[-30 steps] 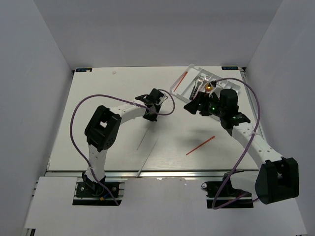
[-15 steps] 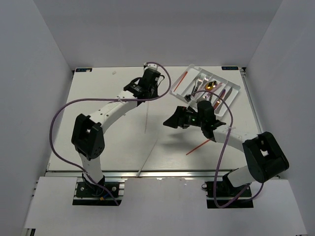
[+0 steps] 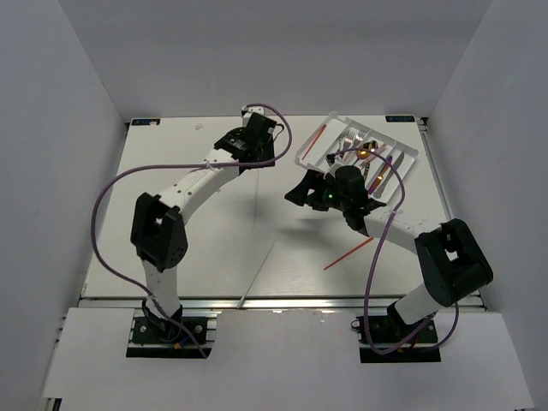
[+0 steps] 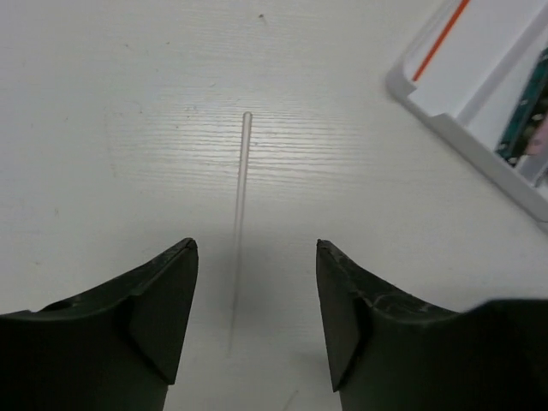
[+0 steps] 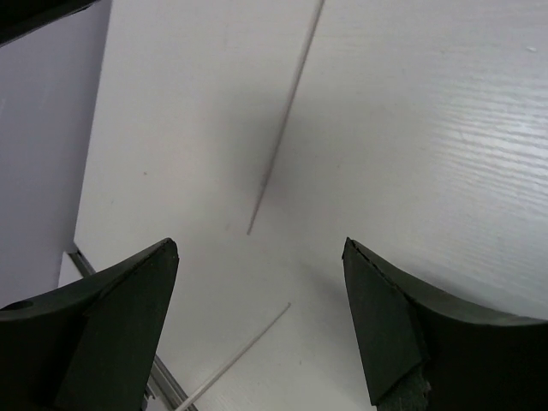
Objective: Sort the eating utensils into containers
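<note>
Left gripper: jaws apart, holding nothing. The pale chopstick lies flat on the worktop between them, short of the tray. Right gripper: jaws also apart and empty, near the same stick.

Risks:
- The arms could collide over one target.
- The thin stick could roll or slip out of a closing pinch.
- The second pale chopstick and the red chopstick are not yet sorted.
</note>
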You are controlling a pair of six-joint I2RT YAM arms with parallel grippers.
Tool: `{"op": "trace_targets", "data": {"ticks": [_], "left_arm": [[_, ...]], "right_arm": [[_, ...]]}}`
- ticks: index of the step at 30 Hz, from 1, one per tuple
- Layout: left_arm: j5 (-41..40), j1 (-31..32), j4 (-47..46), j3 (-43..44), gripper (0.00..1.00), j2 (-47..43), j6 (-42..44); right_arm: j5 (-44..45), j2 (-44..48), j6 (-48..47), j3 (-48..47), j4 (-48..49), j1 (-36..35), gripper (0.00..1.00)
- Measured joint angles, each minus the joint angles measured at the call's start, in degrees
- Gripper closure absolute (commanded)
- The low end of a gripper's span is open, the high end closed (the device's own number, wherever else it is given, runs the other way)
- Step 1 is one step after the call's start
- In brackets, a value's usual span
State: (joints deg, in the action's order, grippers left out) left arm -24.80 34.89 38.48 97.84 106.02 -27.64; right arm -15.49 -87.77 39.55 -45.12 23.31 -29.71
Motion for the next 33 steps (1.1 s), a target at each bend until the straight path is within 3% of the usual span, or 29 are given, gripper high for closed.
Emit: {"op": "trace_targets", "data": {"ticks": [4,9,14,23,33], "left_arm": [[3.65,-3.87,3.45,7.26,0.29,10.45,1.77],[10.21,-8.48,9.09,17.38,0.36,21.75,4.92],[14.95,-10.21,13.0,25.94,0.37,29.05,7.58],[17.88,-9.27,13.99,25.44,0.42,30.97,9.31],[17.59,-9.22,11.87,20.48,0.64,31.93,9.16]], "right_arm": [[1.88,0.37,-0.39,0.02,-4.63,0.55,0.17],[2.29,2.23,-3.72,-0.02,-10.86,1.68,0.16],[2.23,3.89,-6.43,-0.02,-14.71,2.78,0.16],[0.55,4.55,-8.63,-0.02,-16.41,3.13,0.16],[-0.79,5.27,-8.92,0.02,-16.39,3.13,0.16]]}}
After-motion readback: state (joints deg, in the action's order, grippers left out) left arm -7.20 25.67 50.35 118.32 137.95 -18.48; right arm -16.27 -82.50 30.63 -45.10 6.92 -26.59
